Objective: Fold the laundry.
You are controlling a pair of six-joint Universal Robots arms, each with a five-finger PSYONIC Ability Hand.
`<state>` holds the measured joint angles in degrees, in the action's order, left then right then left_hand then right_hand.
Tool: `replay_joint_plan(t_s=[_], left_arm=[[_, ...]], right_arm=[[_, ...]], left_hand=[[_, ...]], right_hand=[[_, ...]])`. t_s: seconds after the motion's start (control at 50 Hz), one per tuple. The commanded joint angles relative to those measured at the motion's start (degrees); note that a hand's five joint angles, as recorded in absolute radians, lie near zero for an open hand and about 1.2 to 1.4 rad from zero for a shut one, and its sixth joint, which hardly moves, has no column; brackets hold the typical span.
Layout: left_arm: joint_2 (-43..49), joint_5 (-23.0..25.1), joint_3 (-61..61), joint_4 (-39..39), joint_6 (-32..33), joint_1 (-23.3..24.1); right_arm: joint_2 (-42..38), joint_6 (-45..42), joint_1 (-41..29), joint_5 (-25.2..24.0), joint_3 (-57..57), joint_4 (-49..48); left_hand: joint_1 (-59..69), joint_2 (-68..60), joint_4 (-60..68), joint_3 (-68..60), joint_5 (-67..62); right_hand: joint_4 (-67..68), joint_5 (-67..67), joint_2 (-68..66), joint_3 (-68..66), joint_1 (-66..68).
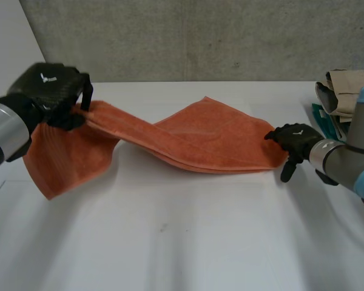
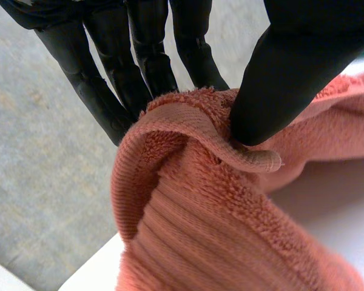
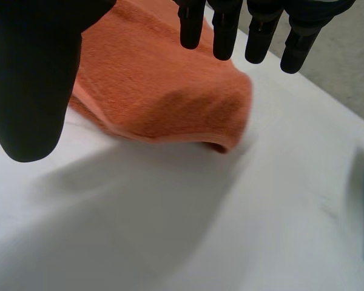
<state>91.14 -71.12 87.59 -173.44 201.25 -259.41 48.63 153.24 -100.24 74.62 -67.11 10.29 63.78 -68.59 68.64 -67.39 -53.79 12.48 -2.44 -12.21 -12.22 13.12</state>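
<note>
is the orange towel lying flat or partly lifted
Partly lifted: the left robot hand pinches one end of the orange terry towel above the white table; its other end lies doubled there.

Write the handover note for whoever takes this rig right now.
Left hand shut on the towel at its lifted end, above the table.
Right hand open at the towel's other end, which lies on the table.
Clothes pile sits at the table's right edge.
Done: one end gripped.
Left: grip the other end, finish the fold, then probably the pile.
</note>
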Motion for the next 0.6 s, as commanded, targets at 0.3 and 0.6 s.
replay_joint_plan(t_s=[0.3, 0.6], left_arm=[[-2.54, -5.95, -14.37, 7.41, -11.92, 6.11], [-0.44, -5.09, -9.65, 7.42, -13.08, -0.29]], right_arm=[[-2.67, 11.64, -6.28, -1.85, -4.08, -12.48], [22.88, 15.96, 3.12, -6.4, -2.25, -2.6]], left_hand=[[16.22, -11.41, 11.36, -12.61, -16.21], [16.22, -11.41, 11.36, -12.61, -16.21]], right_hand=[[65.03, -65.08, -65.3, -65.29, 64.39], [67.52, -67.56, -67.79, -67.78, 66.88]])
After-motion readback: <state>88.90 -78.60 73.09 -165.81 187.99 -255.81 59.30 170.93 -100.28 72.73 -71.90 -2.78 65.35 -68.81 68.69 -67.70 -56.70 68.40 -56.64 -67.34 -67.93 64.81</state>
